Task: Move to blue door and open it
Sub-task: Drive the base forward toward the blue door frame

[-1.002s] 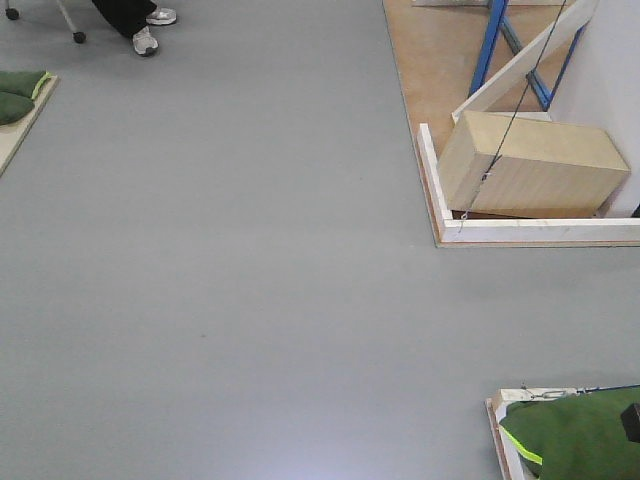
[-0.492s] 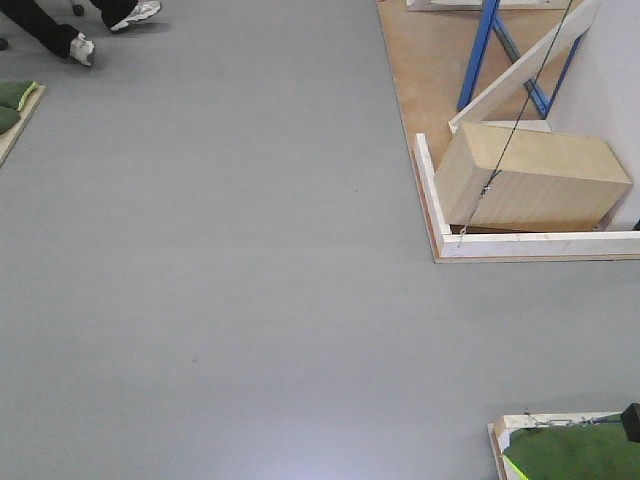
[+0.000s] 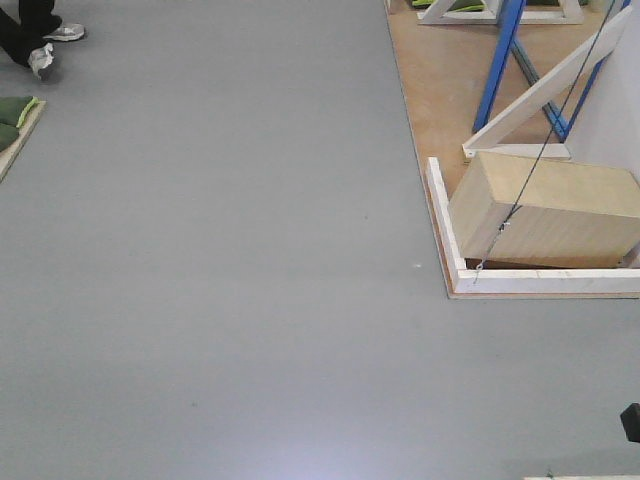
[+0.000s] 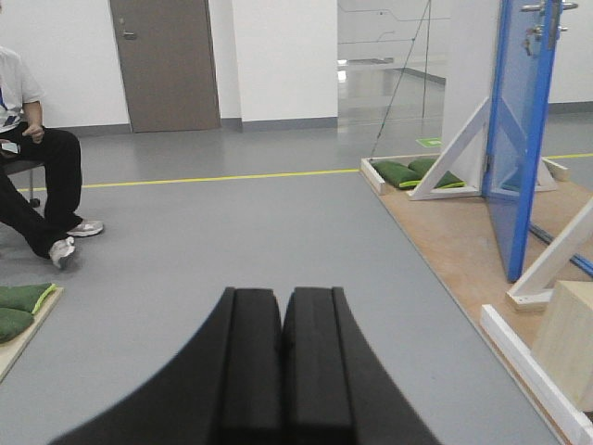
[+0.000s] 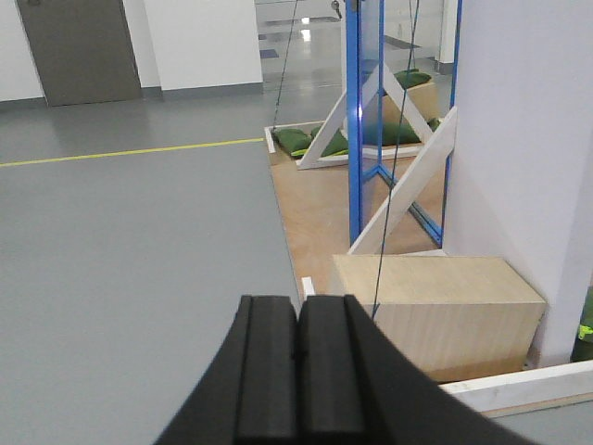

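Two things lie nearest, ahead and to the right on the grey floor (image 3: 220,250): a white wooden kerb (image 3: 442,225) edging a plywood platform (image 3: 430,80), and a pale wooden box (image 3: 545,210) resting inside the kerb's corner. A thin dark cable (image 3: 545,155) slants up across the box from that corner. Just behind the box a slanted white brace (image 3: 540,95) rises from the platform. Farther along the platform stands the blue door (image 4: 519,139), upright and seen at a sharp angle, its steel lever handle (image 4: 542,7) at the top edge of the left wrist view. Beyond it, green cushions (image 4: 398,171) lie at the platform's far end. Off to the left a seated person (image 4: 42,176) stretches their legs onto the floor. A yellow line (image 4: 222,176) crosses farther back, before a grey-brown door (image 4: 167,60) in the far wall.

The left gripper (image 4: 281,371) has its black fingers pressed together, pinching nothing. The right gripper (image 5: 297,371) is likewise closed and empty. Both are well apart from the blue door.
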Available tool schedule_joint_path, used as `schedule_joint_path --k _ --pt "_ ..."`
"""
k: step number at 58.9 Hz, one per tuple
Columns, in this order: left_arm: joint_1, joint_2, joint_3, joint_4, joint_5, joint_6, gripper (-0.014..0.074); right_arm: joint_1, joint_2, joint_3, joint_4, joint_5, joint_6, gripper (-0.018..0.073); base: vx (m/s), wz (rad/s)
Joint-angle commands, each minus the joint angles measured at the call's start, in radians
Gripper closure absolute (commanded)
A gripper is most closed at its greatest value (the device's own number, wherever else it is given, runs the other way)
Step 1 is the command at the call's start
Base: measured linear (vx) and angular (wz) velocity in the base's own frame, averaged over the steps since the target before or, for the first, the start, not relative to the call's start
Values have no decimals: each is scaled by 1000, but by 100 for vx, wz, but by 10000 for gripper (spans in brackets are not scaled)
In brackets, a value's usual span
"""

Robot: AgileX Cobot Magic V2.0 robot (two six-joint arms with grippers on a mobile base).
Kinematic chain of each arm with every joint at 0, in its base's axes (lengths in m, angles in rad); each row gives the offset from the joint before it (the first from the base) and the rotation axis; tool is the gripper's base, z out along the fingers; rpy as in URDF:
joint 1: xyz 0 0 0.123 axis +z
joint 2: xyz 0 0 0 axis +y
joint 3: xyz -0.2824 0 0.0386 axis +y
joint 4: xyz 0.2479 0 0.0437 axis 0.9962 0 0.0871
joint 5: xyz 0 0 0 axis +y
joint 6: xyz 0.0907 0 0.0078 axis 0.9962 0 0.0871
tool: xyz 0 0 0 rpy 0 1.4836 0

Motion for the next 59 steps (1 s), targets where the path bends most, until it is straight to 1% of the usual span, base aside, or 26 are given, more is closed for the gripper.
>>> schedule_joint_path --k 1,30,59 --pt "1 -14 -27 -2 -84 -7 524 -6 -14 2 -2 -77 -2 561 32 6" --pt "1 -14 -27 -2 -84 -7 524 -6 -14 2 -2 -77 -2 561 38 1" --pt "1 -14 -27 -2 -84 -7 524 -6 -14 2 -2 -77 -2 561 45 -4"
